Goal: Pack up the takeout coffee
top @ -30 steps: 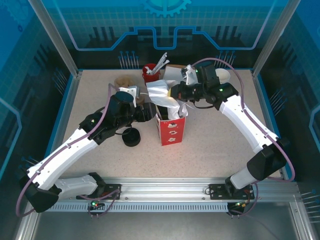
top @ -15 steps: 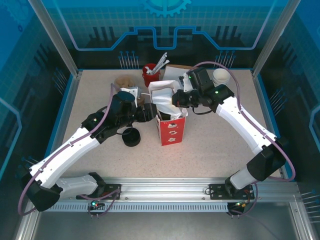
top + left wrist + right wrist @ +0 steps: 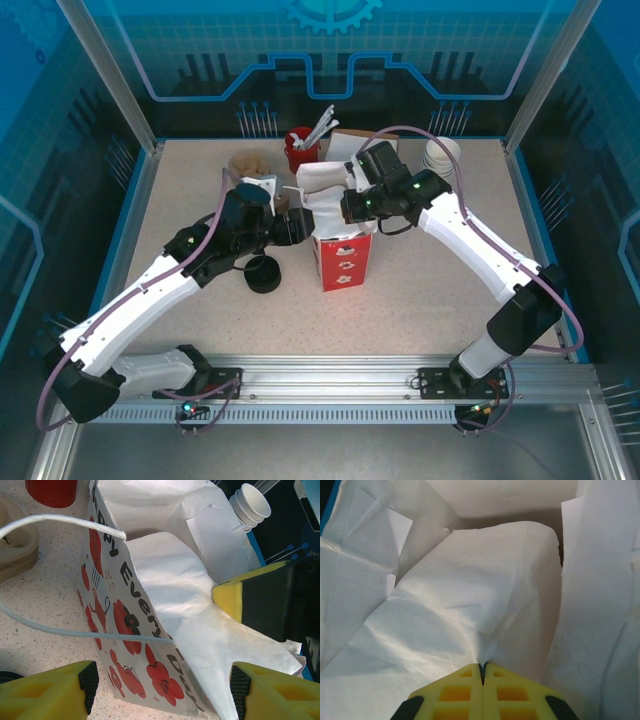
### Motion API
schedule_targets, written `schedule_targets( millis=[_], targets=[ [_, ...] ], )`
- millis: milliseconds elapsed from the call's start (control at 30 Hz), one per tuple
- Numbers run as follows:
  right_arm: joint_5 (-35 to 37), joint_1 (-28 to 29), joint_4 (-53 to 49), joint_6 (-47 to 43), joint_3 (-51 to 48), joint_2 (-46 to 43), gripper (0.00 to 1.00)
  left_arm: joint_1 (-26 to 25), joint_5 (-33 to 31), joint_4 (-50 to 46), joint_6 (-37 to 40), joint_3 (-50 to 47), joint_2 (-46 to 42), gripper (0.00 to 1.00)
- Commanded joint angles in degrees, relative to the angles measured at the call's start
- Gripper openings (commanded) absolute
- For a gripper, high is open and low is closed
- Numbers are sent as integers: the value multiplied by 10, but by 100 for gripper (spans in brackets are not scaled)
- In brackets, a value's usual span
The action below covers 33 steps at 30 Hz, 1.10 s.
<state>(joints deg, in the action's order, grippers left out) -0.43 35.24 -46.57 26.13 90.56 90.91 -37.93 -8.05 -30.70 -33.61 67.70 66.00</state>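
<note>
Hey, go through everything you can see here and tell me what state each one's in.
paper bag: upright, mouth open, rim crumpled.
right pincer: shut on a separate white paper sheet in the bag's mouth.
left pincer: open, gripping nothing, facing the bag.
stack of white cups: nested, open ends up.
red cup: upright, utensils sticking out.
black round piece: lying flat.

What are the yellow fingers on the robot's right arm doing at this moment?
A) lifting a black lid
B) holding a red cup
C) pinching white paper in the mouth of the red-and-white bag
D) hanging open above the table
C: in the right wrist view, the right arm's yellow fingers are pressed together on a fold of white paper, a separate sheet in the opened top of the red-and-white paper bag.
</note>
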Motion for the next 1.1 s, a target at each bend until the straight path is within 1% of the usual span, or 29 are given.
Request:
schedule_targets(
  millis=[0,267,433,800,900,967,1000,1033,1067],
  targets=[
    [23,20,-11,-36,21,16,0,7,6,0,-7,-9,-13,72],
    [40,43,-23,-82,32,43,0,10,6,-1,-7,-15,-20,72],
    [91,59,-45,-100,44,54,0,13,7,-1,-7,-16,-22,72],
    [177,68,-68,-134,49,64,0,14,9,1,-7,-22,-25,72],
    [171,70,-64,-138,52,63,0,14,9,0,-6,-24,-26,73],
    [155,71,-57,-137,54,59,0,15,9,0,-6,-25,-27,73],
    [144,72,-53,-137,56,56,2,16,8,0,-6,-25,-28,73],
    [139,74,-51,-135,60,54,8,16,8,-1,-6,-25,-29,73],
    [134,76,-51,-133,64,53,11,17,8,-1,-6,-25,-30,73]
  ],
)
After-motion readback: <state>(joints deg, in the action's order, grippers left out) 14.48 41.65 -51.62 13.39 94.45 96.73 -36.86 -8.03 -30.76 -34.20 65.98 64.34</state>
